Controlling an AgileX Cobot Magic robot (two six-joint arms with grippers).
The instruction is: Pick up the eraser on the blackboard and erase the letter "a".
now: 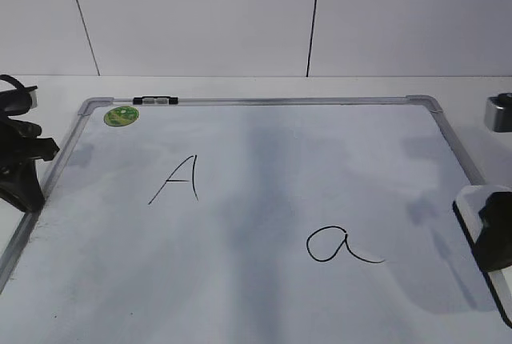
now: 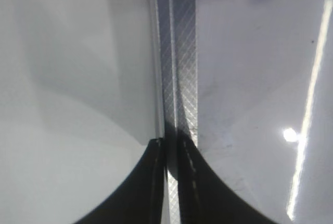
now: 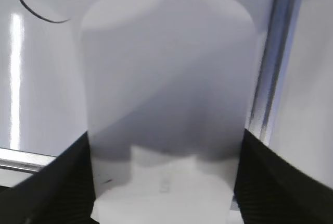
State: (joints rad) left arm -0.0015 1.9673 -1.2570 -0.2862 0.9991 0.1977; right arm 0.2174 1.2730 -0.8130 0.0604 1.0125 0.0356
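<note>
Eraser (image 3: 166,94) between right gripper (image 3: 164,182) fingers (blackboard (image 1: 264,102) right edge).

1. Left wrist cam is basically staring straight down at the blackboard (image 2: 179,52) frame, a silver-grey strip with a diagonal hatch texture running up the middle.
2. Left of the frame: plain white bench (image 2: 73,78), with soft shadows.
3. Right of it: the glossy board surface, bright light streaks reflecting.
4. The left tool (image 2: 171,182) has its dark fingers (image 2: 140,193) pressed nearly together, right over the frame.
</note>
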